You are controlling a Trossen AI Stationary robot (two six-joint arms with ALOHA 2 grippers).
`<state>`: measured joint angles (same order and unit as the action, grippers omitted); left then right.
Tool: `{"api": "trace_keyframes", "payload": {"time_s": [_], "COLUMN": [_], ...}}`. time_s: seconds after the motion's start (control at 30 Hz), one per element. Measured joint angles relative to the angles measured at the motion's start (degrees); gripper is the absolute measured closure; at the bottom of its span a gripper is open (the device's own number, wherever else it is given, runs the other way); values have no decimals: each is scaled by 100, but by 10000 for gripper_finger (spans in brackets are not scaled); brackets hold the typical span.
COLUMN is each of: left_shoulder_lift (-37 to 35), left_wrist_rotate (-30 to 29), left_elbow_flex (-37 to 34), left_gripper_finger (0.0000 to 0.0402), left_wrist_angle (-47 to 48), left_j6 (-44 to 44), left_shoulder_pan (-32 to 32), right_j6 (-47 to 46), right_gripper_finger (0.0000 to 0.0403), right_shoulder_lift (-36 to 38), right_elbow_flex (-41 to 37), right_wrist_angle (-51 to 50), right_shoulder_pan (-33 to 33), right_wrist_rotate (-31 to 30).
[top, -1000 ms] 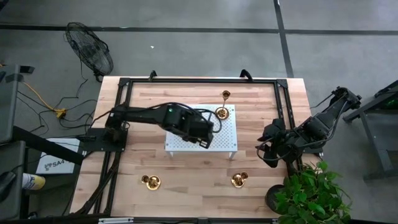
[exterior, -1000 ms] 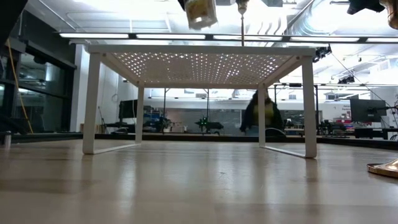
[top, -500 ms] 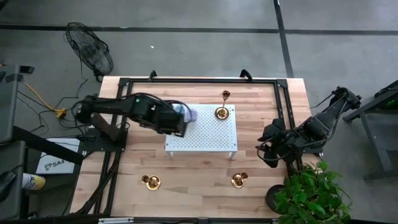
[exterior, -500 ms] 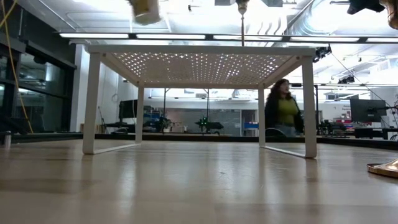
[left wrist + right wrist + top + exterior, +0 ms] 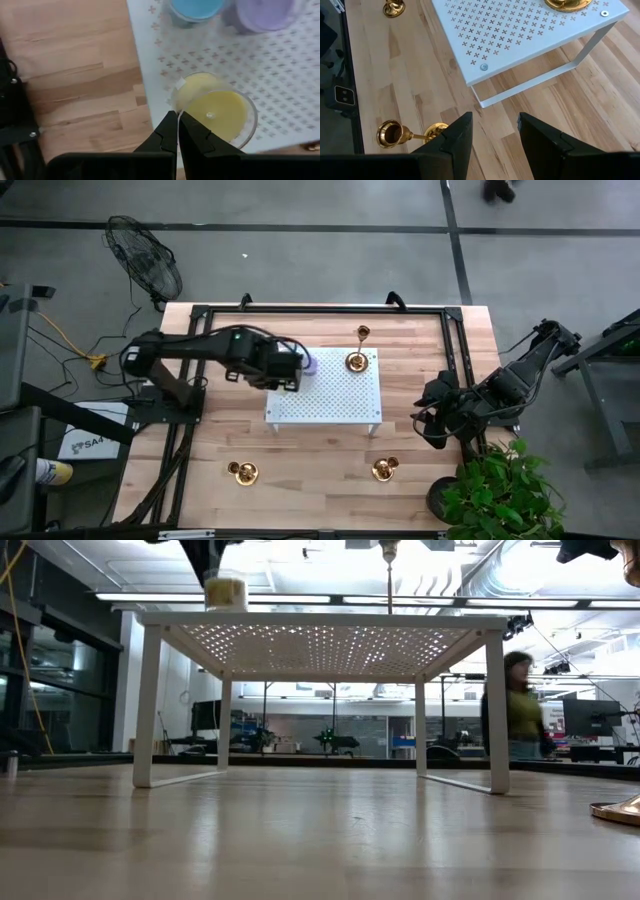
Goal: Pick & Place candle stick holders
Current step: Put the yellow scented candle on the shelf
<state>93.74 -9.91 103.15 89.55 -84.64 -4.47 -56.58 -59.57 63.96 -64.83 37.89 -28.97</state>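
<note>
My left gripper is shut on a small glass with a yellow candle over the left end of the white perforated stand. In the low view the glass is at the stand's top; whether it touches, I cannot tell. One gold candle stick holder stands by its base on the stand's far right corner. Two more stand near the front edge. My right gripper is open and empty at the table's right side. My left gripper holds the glass by its rim, on the side toward the table's left edge. One finger is inside the glass and one outside. The fingers come from above, pointing down. The glass stays upright.
A blue candle and a purple candle sit on the stand just beyond the yellow one. A black frame runs round the table's far part. A plant stands at the near right corner. A person walks in the room behind.
My left gripper has carried the yellow candle glass from the stand's middle toward the table's left and far edge, first raised, then lowered to the stand's left end. It has stayed shut on the upright glass. The person behind has walked to the right.
</note>
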Motion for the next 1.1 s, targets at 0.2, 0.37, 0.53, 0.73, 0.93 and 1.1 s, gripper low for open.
{"api": "trace_keyframes", "payload": {"time_s": [0.2, 0.37, 0.53, 0.73, 0.93, 1.1], "left_shoulder_lift": [275, 296, 296, 336, 566, 660], "left_wrist_rotate": [167, 148, 44, 26, 50, -16], "left_elbow_flex": [-2, 0, 0, 6, 9, 7], "left_gripper_finger": [401, 401, 401, 401, 401, 401], "left_wrist_angle": [-34, -242, -449, -451, -619, -560], "left_j6": [302, 406, 490, 486, 544, 585], "left_shoulder_pan": [228, 357, 463, 459, 457, 451], "right_j6": [-13, -10, 5, 7, 27, 11], "right_gripper_finger": [249, 249, 249, 249, 249, 249], "right_shoulder_lift": [0, 0, 0, 0, 0, 0], "right_elbow_flex": [0, 0, 0, 0, 0, 0], "right_wrist_angle": [0, 2, 0, 0, 0, 0], "right_shoulder_pan": [0, 0, 0, 0, 0, 0], "right_wrist_rotate": [0, 0, 0, -15, -44, 15]}}
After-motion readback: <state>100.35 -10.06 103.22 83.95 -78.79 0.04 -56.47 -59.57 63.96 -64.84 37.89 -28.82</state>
